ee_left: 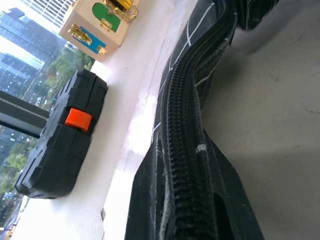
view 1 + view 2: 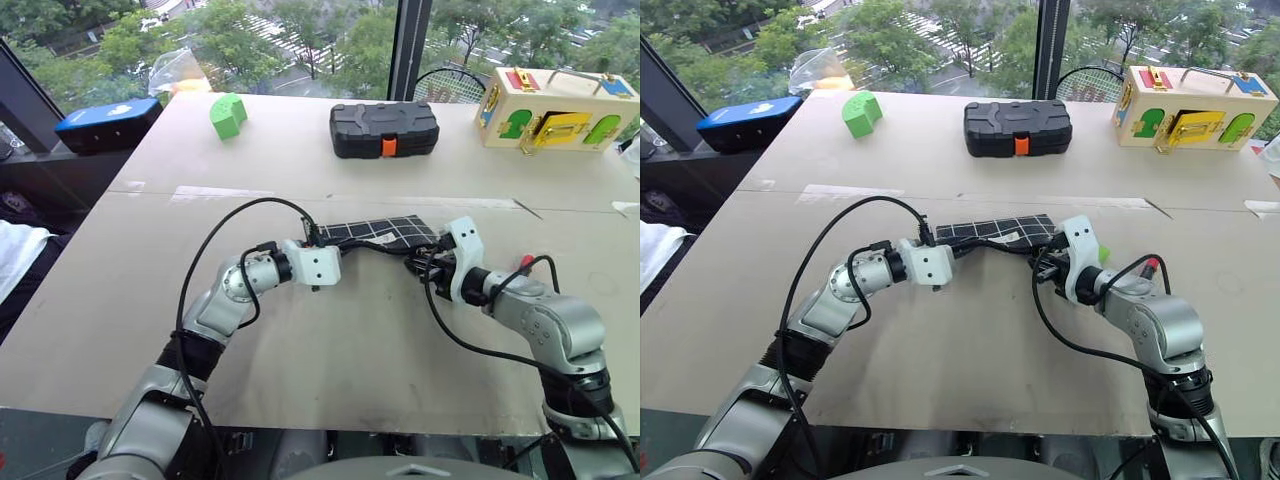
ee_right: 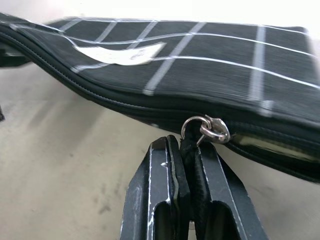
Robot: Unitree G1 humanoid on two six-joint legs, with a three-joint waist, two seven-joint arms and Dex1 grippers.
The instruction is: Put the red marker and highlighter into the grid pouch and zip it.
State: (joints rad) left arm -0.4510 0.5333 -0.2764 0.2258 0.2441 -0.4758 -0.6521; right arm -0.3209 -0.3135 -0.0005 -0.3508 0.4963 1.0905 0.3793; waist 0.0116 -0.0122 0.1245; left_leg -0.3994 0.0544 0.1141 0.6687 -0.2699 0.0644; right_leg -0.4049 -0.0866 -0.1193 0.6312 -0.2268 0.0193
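The grid pouch point(image 2: 385, 232) is held a little above the table's middle between both grippers. My left gripper point(image 2: 322, 240) is shut on the pouch's left end, and the left wrist view looks along its zipper point(image 1: 185, 125). My right gripper point(image 3: 185, 142) is shut on the black pull cord just below the zipper's metal ring point(image 3: 205, 127). Behind my right forearm, the red marker's red end point(image 2: 527, 262) shows on the table. A bit of the green highlighter point(image 2: 1103, 254) peeks out beside my right wrist. Both pens are mostly hidden.
A black hard case point(image 2: 384, 130) with an orange latch sits at the back centre, with a green block point(image 2: 228, 115) at the back left. A wooden latch box point(image 2: 555, 108) stands at the back right. A blue object point(image 2: 105, 122) rests on the left ledge.
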